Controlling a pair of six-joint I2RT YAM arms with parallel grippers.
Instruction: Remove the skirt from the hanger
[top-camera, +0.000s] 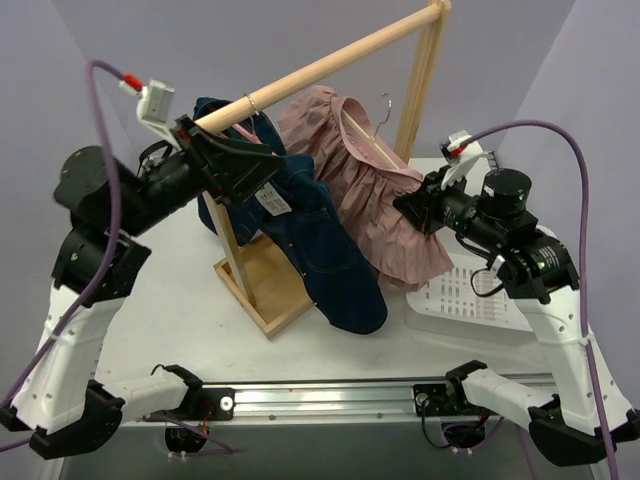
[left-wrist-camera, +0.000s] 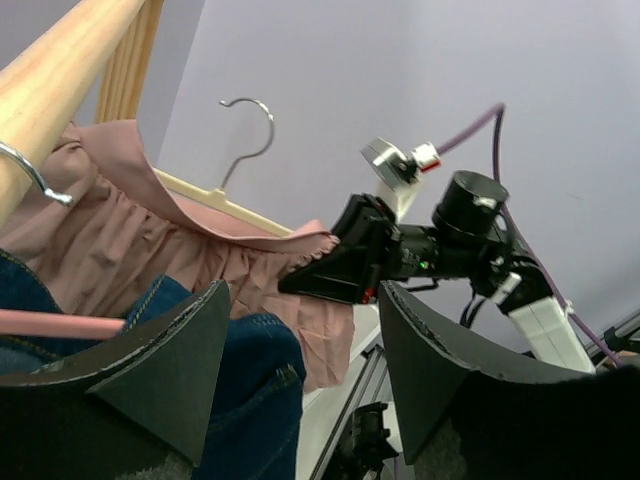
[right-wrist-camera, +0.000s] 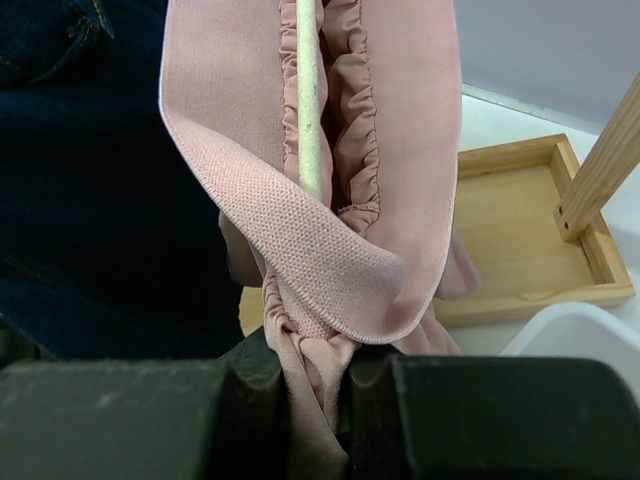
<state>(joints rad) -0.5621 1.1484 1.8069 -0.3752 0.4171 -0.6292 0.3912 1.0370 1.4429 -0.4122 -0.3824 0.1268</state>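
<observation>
The dusty-pink skirt hangs on the cream hanger to the right of the rack. The hanger's silver hook is below the wooden rod and not hooked on it. My right gripper is shut on a bunch of skirt fabric just below the waistband. The hanger bar runs inside the waistband. My left gripper is open and empty beside the denim, under the rod. The left wrist view shows the skirt, the hook and the right gripper.
A dark blue denim garment hangs from the rod on a pink hanger, left of the skirt. The rack has a wooden base and upright post. A white basket sits at the right.
</observation>
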